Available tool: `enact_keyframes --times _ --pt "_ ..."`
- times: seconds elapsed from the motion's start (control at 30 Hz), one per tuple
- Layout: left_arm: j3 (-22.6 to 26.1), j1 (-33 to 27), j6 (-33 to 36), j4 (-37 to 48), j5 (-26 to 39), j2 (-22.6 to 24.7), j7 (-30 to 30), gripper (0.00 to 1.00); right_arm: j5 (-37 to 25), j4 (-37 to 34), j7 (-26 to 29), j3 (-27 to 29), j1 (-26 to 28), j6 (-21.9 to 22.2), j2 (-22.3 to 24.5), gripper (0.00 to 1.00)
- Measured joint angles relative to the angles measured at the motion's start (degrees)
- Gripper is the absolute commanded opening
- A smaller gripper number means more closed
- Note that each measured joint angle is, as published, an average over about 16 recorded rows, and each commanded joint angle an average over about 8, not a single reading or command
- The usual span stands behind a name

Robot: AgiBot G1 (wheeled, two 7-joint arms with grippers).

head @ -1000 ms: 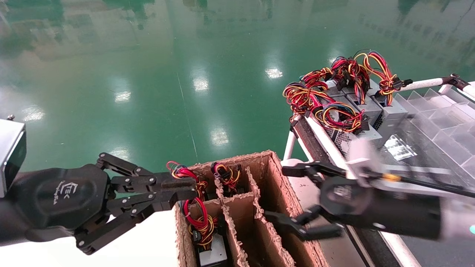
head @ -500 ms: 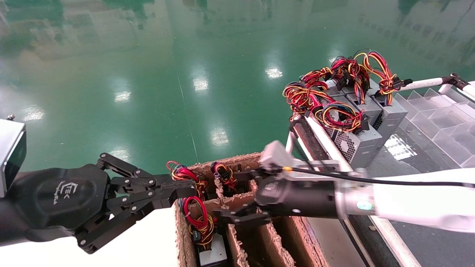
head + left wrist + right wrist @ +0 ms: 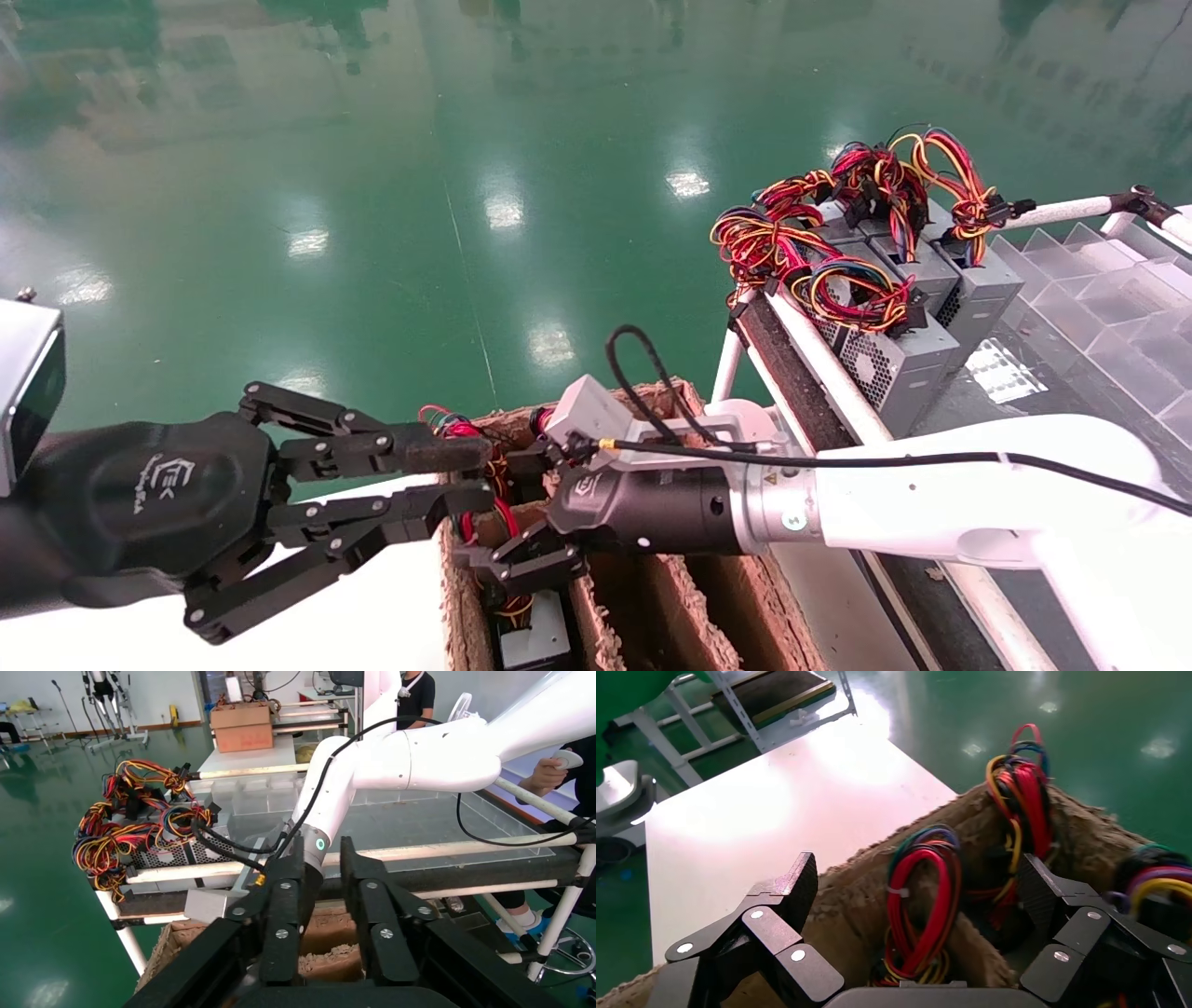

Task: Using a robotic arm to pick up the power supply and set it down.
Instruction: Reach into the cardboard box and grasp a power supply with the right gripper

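Over the cardboard box (image 3: 652, 596), right pincer (image 3: 916, 934) spread astride power supply (image 3: 531, 638) wires, body mostly hidden, left pincer (image 3: 452, 475) nearly closed.

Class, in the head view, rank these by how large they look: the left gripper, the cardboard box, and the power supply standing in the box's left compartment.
1. Left gripper, though it is nearest the camera.
2. Cardboard box, partly hidden.
3. Power supply, mostly hidden.

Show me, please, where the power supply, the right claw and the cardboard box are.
power supply (image 3: 921, 903), right wrist view, on its red wire loop.
right claw (image 3: 510, 539), head view, between its fingertips.
cardboard box (image 3: 666, 596), head view, on an inner divider.
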Motion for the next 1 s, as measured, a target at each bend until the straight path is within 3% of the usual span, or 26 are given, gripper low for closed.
enact_keyframes --times 1.0 --pt "0.02 0.00 -0.01 0.00 -0.01 -0.01 0.01 1.00 0.14 -3.53 -3.93 -0.03 -1.26 0.78 -2.19 0.00"
